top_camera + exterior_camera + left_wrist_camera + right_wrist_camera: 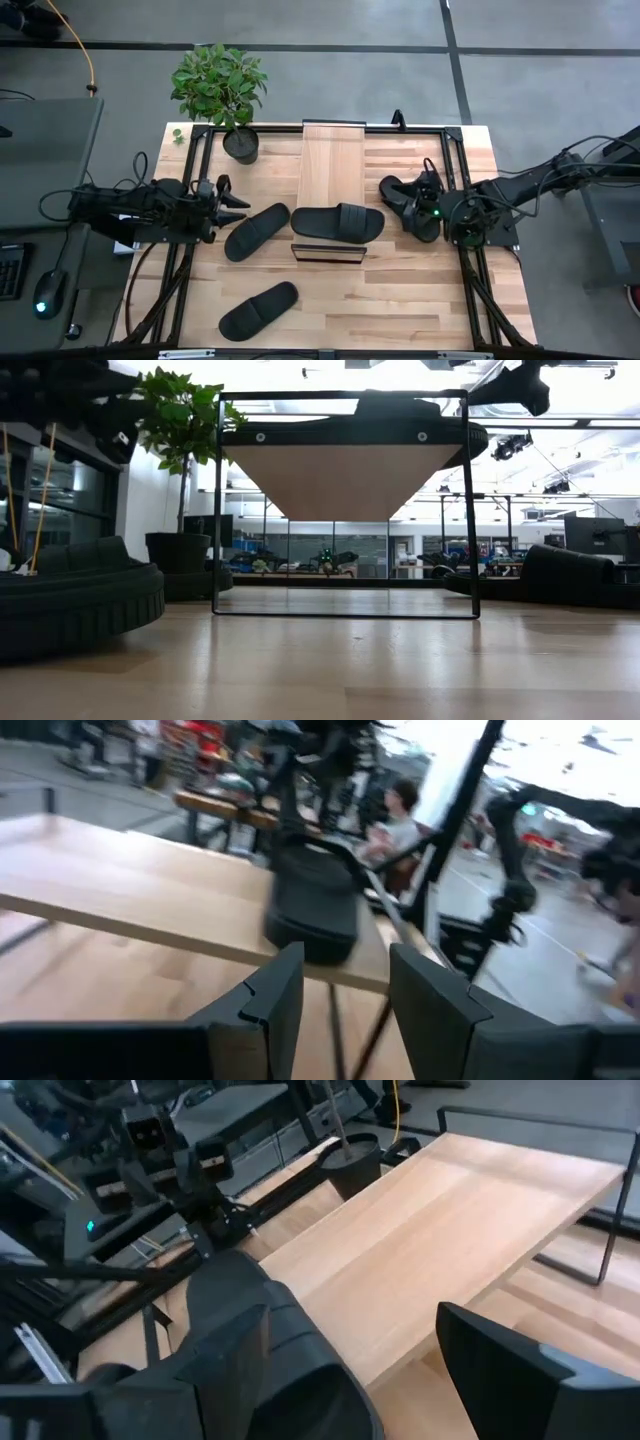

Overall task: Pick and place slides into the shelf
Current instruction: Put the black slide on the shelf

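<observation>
One slide is seen lying on the shelf, which stands across the middle of the table. Two slides are left on the table to the shelf's left. The left gripper is held partly open and empty just beside the nearer one. The right gripper is partly open above the fourth slide by the right rail, but does not grip it. The slide could be dropped if caught by an edge, or the one already shelved could be knocked off. The table is pale wood; a potted plant stands at a corner, and an open workshop with a person is seen beyond.
</observation>
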